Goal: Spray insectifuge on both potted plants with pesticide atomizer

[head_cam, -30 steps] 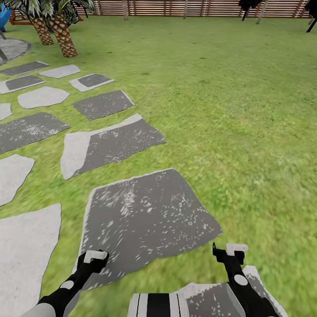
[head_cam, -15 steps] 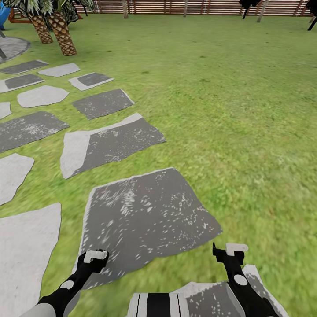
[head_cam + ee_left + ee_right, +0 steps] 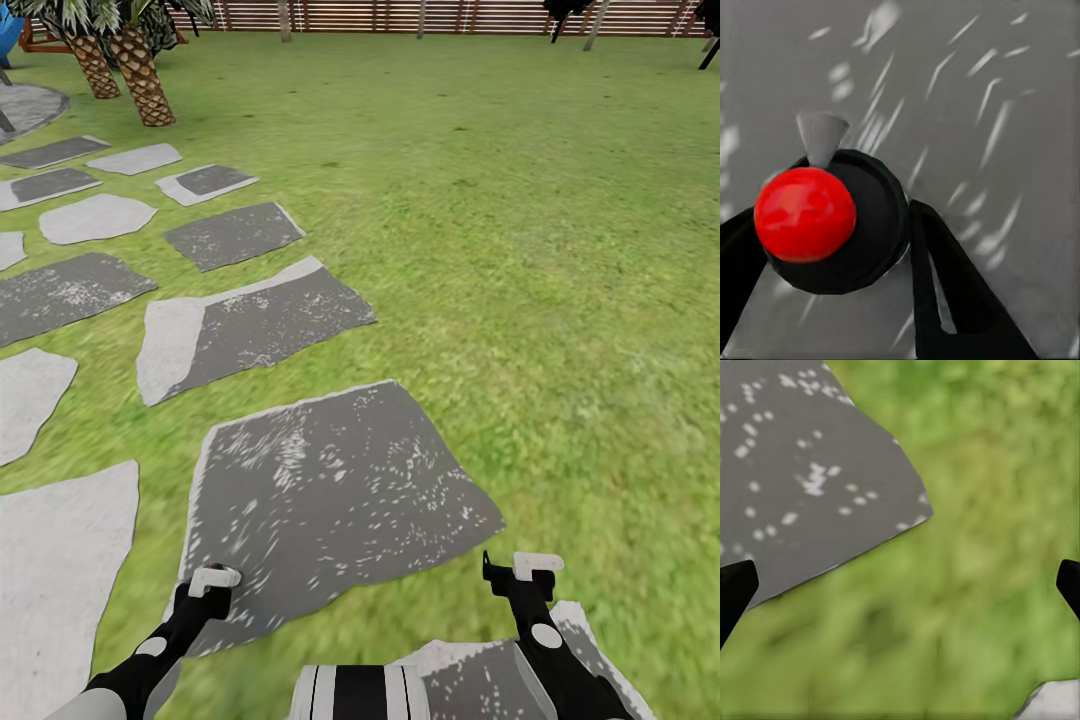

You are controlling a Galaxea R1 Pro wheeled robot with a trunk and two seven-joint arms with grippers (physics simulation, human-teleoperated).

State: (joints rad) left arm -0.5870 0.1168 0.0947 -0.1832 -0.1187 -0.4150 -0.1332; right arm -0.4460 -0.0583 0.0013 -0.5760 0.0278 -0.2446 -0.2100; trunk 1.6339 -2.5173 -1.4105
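The pesticide atomizer (image 3: 832, 225) sits between the fingers of my left gripper (image 3: 832, 277), which is shut on it. It has a round black body, a glossy red cap (image 3: 805, 214) and a grey cone nozzle (image 3: 821, 135), and hangs above a dark stepping stone. In the head view my left gripper (image 3: 207, 590) is low at the left, over the edge of the large dark stone (image 3: 330, 490). My right gripper (image 3: 520, 575) is low at the right. In its wrist view the right gripper (image 3: 900, 585) is open, with only grass and part of a dark stone between its fingers. The potted plants are out of view.
Irregular grey stepping stones (image 3: 230, 330) run up the left over the green lawn (image 3: 520, 250). Two palms with scaly trunks (image 3: 130, 70) stand at the far left beside a round paved patio (image 3: 25, 105). A brown slatted fence (image 3: 400, 15) closes the far side.
My left gripper has moved slightly up in the head view. The right arm and the scene are almost unchanged.
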